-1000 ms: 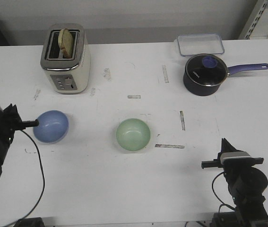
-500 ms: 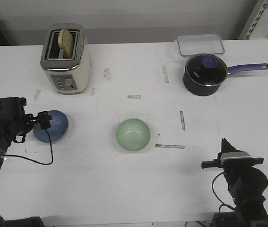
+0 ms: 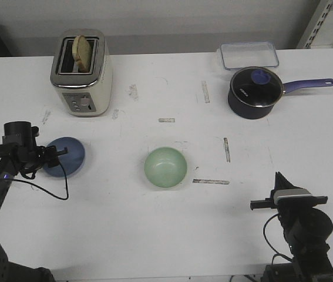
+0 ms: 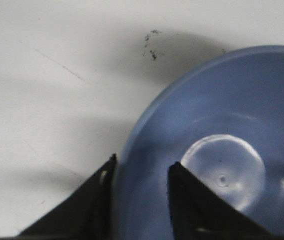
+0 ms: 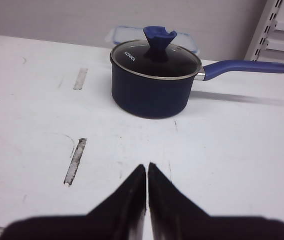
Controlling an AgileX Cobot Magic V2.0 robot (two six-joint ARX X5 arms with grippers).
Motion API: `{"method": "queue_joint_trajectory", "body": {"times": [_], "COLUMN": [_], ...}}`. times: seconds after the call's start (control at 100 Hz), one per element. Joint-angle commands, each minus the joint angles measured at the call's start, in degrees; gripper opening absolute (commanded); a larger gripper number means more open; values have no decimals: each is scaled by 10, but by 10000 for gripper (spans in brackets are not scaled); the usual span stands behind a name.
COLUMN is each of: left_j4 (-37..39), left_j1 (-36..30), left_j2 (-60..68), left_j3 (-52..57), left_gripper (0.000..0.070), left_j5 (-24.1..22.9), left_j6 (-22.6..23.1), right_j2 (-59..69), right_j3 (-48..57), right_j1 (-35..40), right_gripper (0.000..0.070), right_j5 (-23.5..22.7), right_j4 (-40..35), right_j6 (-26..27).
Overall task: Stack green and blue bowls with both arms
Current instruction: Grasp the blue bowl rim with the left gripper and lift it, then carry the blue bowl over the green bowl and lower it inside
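The blue bowl point(image 3: 69, 154) sits on the white table at the left. My left gripper point(image 3: 52, 154) is down at its left rim. In the left wrist view the jaws point(image 4: 140, 167) straddle the rim of the blue bowl point(image 4: 222, 150), one finger outside and one inside, with a gap still between them. The green bowl point(image 3: 165, 167) sits upright and empty in the middle of the table, apart from both arms. My right gripper point(image 3: 260, 204) is shut and empty near the front right, its fingertips together point(image 5: 147, 166) above bare table.
A cream toaster point(image 3: 82, 73) with bread in a slot stands at the back left. A dark navy saucepan point(image 3: 254, 94) with a purple handle and a clear container point(image 3: 249, 54) stand at the back right; the saucepan point(image 5: 154, 82) lies ahead of the right gripper. Tape marks dot the table.
My left arm has swung in from the table's left edge and come down onto the blue bowl's left rim. Both bowls and the right arm have stayed where they were.
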Motion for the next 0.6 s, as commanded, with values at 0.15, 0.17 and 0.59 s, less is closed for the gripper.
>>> {"method": "queue_joint_trajectory", "body": {"times": [0.15,0.17,0.59], "left_j4": [11,12,-76], "left_j1": [5,5,-85], "left_j2": [8,8,-38], "left_j3": [15,17,194], "left_gripper": [0,0,0], "left_j5": [1,1,67], "left_j6": [-2,-2,-15], "right_j2": [3,3,3], "right_j3": [2,2,2], "right_j1": [1,1,1], "right_gripper": [0,0,0], "right_j5": [0,1,1], "right_j4": [3,3,3], "right_j6": [7,7,7]}}
